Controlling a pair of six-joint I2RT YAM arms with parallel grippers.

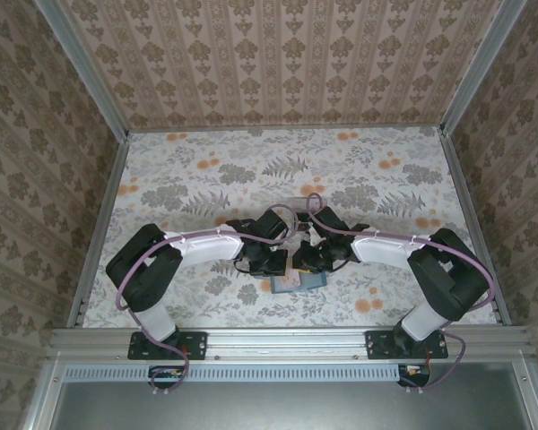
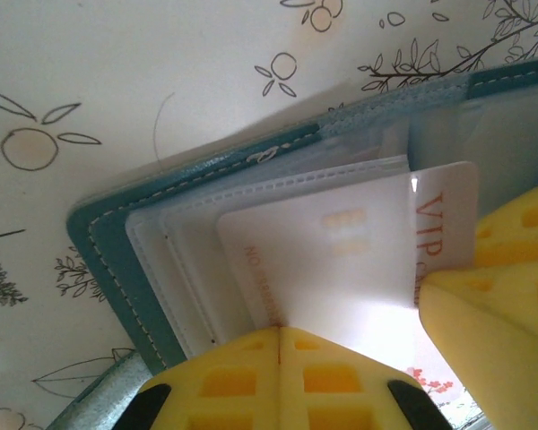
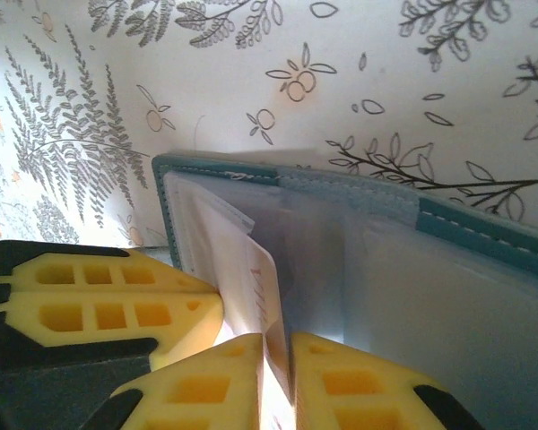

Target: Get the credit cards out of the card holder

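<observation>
Card holder open, right fingers pinching credit card, left fingers closed

A table covered in pale cloth printed with grey ferns and orange fruit; damask-patterned beige walls enclose it on three sides.

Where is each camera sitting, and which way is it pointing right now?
Top external: above and behind the arm bases, looking down at the floral table; both arms show, meeting over the card holder.
Left wrist: on the left arm, close over the open holder; the left fingers at the bottom edge.
Right wrist: on the right arm, close over the holder's pockets; the right fingers pinch a white card.
Shared: both wrist views show that card and the other arm's yellow fingers.
</observation>
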